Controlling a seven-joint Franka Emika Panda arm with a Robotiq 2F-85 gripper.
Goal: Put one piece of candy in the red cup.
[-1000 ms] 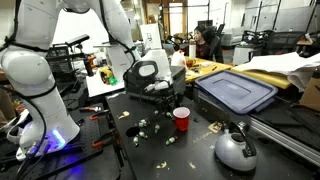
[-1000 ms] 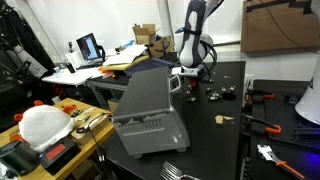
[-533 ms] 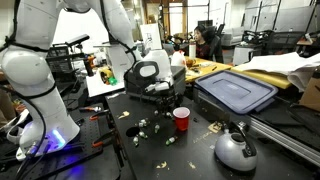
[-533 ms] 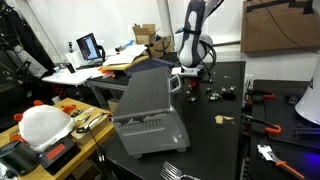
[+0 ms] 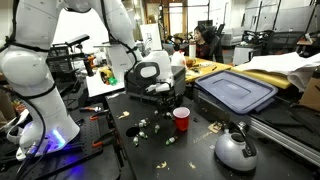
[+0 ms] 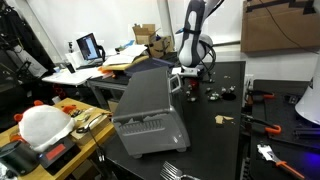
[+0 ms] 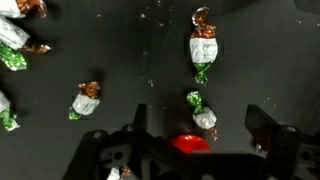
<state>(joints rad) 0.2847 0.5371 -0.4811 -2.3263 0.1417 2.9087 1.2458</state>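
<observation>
The red cup (image 5: 181,119) stands upright on the black table, just in front of the arm. Several wrapped candies (image 5: 141,125) lie scattered round it. My gripper (image 5: 160,96) hangs low over the table behind the cup, and it also shows in the exterior view (image 6: 190,78). In the wrist view my gripper (image 7: 200,125) is open and empty. A green-and-white candy (image 7: 203,112) lies on the table between the fingers. Another candy (image 7: 204,45) lies beyond it and one (image 7: 85,100) to the left. A red rounded shape (image 7: 190,143) shows at the bottom, partly hidden by the gripper body.
A round silver kettle (image 5: 235,149) stands at the table's near corner. A grey toaster oven (image 6: 148,110) stands close beside the cup. More candies (image 6: 222,118) lie on the table. Tools (image 6: 262,123) lie to one side.
</observation>
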